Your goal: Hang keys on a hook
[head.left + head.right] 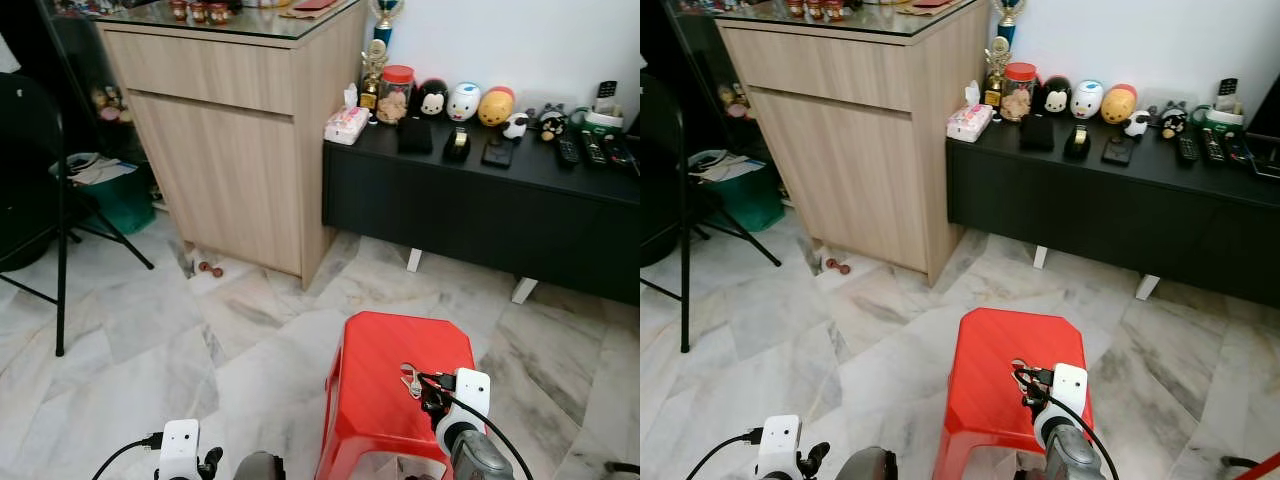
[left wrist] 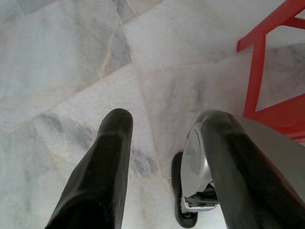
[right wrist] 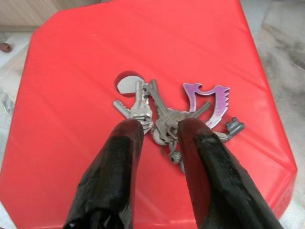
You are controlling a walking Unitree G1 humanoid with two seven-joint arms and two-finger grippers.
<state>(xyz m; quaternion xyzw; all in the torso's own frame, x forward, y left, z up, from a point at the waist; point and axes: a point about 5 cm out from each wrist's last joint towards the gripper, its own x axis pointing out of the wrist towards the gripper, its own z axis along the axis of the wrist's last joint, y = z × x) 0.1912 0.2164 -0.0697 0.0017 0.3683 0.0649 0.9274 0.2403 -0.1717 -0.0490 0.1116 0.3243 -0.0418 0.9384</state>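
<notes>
One red plastic stool [image 1: 400, 385] is standing on the floor, carrying one bunch of keys [image 3: 167, 117] with one purple winged charm [image 3: 209, 102]. Three round character figures [image 1: 465, 101] are sitting on one black low cabinet [image 1: 480, 200], beside one wooden cabinet [image 1: 225, 130]

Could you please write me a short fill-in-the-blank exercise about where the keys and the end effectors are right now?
1. The keys lie on top of a ____ stool.
2. The ____ end effector has its fingers open around the keys.
3. The keychain charm beside the keys is ____ in colour.
4. The left end effector hangs open above the ____ floor.

Missing words: red; right; purple; marble
</notes>
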